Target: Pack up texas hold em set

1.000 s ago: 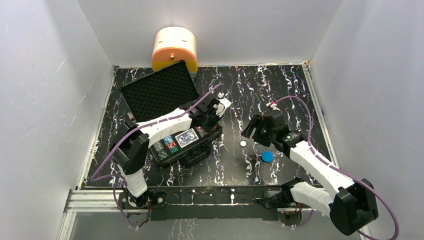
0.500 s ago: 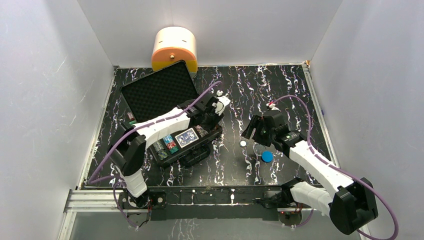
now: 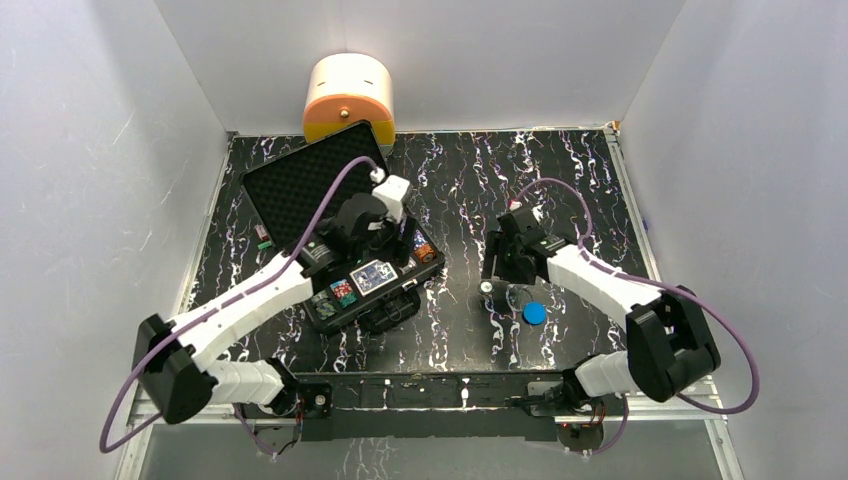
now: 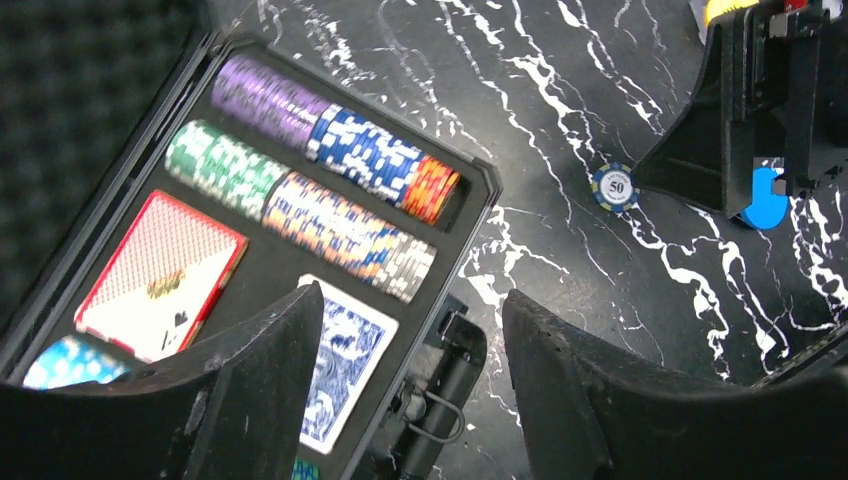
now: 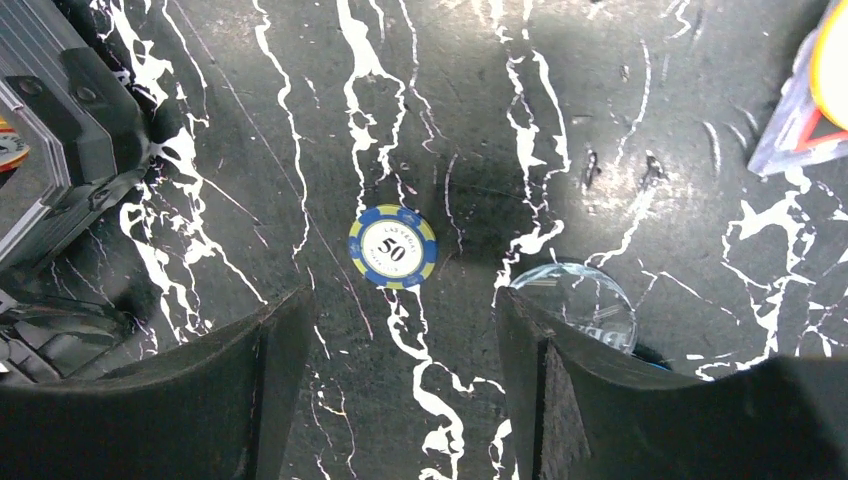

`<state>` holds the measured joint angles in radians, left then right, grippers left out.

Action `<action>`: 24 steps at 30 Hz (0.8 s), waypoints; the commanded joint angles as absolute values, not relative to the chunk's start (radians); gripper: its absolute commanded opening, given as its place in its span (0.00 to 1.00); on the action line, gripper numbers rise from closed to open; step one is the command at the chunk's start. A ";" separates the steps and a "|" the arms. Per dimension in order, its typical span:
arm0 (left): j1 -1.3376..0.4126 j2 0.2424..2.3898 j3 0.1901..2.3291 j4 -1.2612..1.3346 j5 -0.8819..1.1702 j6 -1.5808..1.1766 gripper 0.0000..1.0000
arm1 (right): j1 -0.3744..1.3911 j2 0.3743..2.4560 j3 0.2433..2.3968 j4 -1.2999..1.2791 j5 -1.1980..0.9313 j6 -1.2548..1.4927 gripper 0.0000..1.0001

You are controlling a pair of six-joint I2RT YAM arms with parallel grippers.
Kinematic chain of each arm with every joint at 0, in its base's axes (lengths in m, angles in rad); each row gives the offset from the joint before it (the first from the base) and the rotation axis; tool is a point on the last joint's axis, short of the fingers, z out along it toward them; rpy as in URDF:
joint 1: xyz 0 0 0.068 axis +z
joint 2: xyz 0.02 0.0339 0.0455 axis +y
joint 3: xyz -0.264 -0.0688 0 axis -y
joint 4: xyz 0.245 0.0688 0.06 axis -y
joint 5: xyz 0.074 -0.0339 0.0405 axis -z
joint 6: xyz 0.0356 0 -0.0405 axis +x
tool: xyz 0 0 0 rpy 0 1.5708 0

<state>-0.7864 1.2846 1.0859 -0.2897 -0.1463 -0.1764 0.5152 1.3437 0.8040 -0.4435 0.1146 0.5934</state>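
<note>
The black briefcase (image 3: 345, 300) lies open at left centre, its foam lid (image 3: 310, 185) leaning back. The left wrist view shows its chip rows (image 4: 330, 190), red deck (image 4: 160, 275) and blue deck (image 4: 340, 370). My left gripper (image 3: 388, 238) hangs open and empty over the tray, its jaws straddling the front edge by the latch (image 4: 412, 300). My right gripper (image 3: 497, 262) is open and empty just above a loose blue-and-yellow "50" chip (image 5: 392, 247), which also shows from above (image 3: 486, 287). A clear disc (image 5: 575, 300) and a blue disc (image 3: 534, 313) lie beside it.
The cream-and-orange rounded container (image 3: 349, 95) stands at the back wall behind the lid. A yellow-and-red object (image 5: 825, 80) lies at the edge of the right wrist view. White walls close in the black marbled table (image 3: 560, 180) on three sides.
My left gripper has pulled back from the case's right edge to above the tray, and that arm's elbow has swung out left. The right gripper has come down and stays over the chip.
</note>
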 commanded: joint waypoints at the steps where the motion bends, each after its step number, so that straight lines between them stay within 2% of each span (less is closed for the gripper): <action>1: -0.784 1.144 0.990 -0.247 -0.276 -0.313 0.67 | 0.563 1.394 0.878 -0.476 0.188 0.569 0.73; 4: -0.784 1.059 0.923 -0.229 -0.317 -0.363 0.75 | 0.614 1.427 0.898 -0.486 0.266 0.584 0.70; 9: -0.784 0.942 0.838 -0.219 -0.334 -0.414 0.84 | 0.633 1.487 0.918 -0.484 0.267 0.601 0.70; 24: -0.783 0.952 0.780 -0.216 -0.271 -0.490 0.87 | 0.639 1.625 0.957 -0.477 0.242 0.569 0.64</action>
